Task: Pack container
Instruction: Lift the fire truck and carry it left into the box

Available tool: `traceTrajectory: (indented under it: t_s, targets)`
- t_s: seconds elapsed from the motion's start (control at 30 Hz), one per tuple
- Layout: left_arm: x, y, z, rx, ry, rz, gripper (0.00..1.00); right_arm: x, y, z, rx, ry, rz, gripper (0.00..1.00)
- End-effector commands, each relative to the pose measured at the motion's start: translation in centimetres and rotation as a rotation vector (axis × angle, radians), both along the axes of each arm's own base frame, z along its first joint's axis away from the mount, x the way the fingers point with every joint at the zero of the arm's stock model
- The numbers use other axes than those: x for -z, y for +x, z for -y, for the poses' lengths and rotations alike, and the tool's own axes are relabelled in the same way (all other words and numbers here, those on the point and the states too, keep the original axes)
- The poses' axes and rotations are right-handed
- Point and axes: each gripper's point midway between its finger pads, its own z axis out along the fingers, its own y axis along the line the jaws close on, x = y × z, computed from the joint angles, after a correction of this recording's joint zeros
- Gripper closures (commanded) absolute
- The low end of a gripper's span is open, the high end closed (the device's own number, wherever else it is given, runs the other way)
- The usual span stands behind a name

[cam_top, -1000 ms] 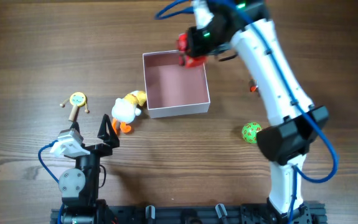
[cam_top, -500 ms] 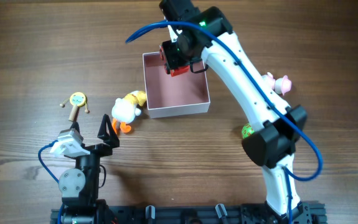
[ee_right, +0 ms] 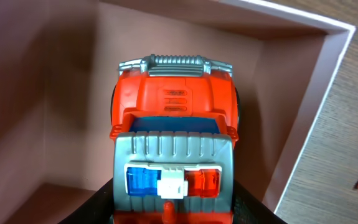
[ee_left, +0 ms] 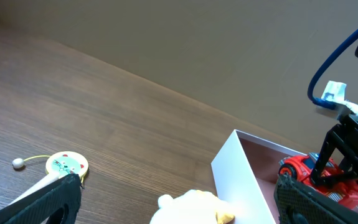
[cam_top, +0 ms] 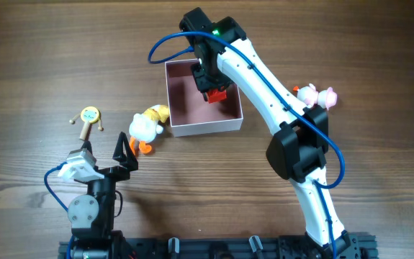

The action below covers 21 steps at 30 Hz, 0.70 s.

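Wood-grain table (cam_top: pixel 48 57): your right gripper (cam_top: pixel 212 86) has carried the glossy red toy truck (ee_right: pixel 174 112) inside the thin-walled container (cam_top: pixel 205 129) and is starting to open. Your left gripper (cam_top: pixel 126 152) gapes wide.

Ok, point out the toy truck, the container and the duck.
Red toy truck (ee_right: pixel 174 102): right wrist view, hood.
Container (cam_top: pixel 207 128): overhead view, near white wall.
Toy duck (cam_top: pixel 142 127): overhead view, white head.

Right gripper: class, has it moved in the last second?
Yes. The right gripper, gripping the red truck, moved from the far-right corner of the container to over its pink inside.
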Motion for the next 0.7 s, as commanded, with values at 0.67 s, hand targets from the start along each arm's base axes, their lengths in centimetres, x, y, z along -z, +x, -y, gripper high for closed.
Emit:
traceTrajectory:
  t_s: [0.67]
  targets:
    - [0.0, 0.0, 0.0, 0.002, 0.001, 0.005, 0.00, 2.9, 1.0, 1.6, 0.080, -0.051, -0.022, 0.49]
